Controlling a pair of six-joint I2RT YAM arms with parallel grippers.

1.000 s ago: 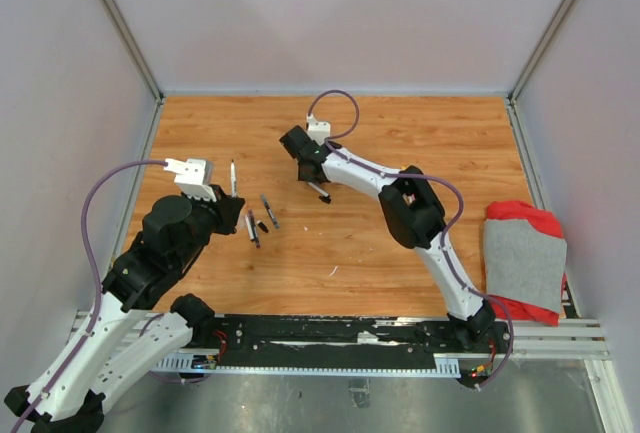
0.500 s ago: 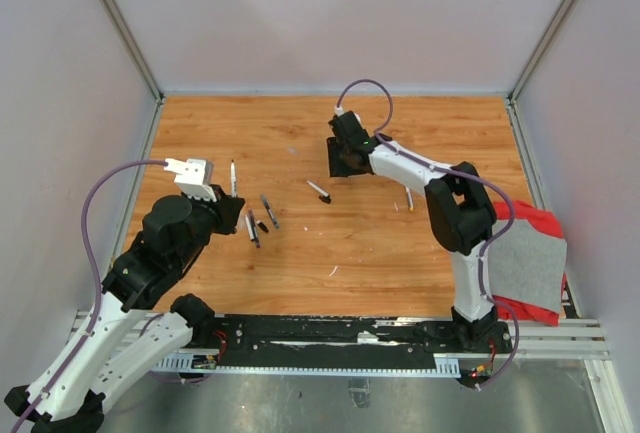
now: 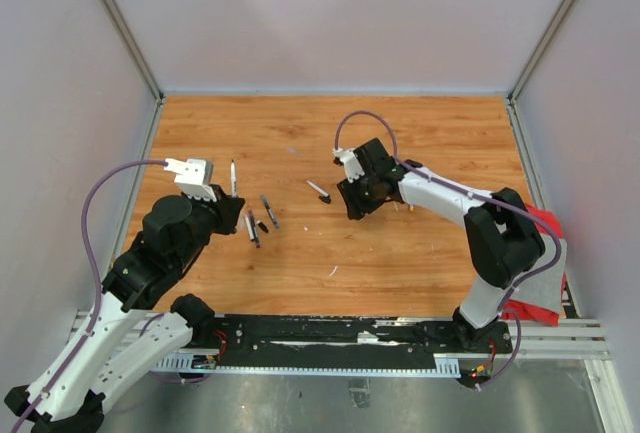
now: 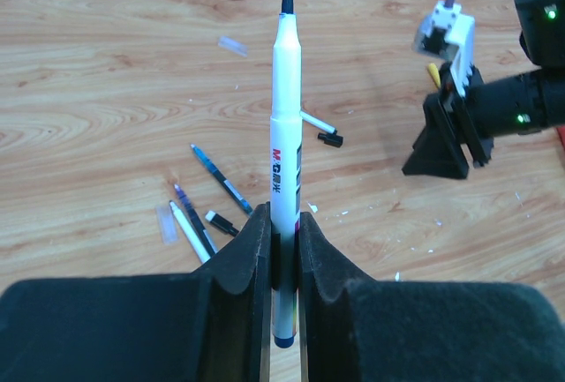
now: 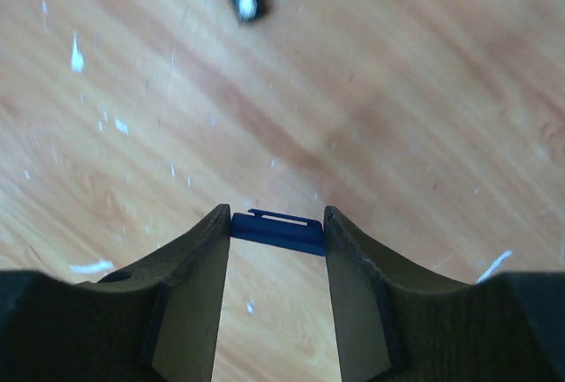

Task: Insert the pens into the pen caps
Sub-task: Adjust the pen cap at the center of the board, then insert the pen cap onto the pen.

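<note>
Left wrist view: left gripper point(image 4: 282, 232) is clamped shut on a white pen point(image 4: 284, 117), tip at 12 o'clock. Right gripper point(image 5: 276, 223) pinches the dark blue cap point(image 5: 278, 230) crosswise, end to end. Risk: a pad prob. blocks the cap's mouth, so the pen can't enter, and a regrip may drop it. Loose pens point(image 3: 252, 225) lie at 9 o'clock of the right gripper.
</note>
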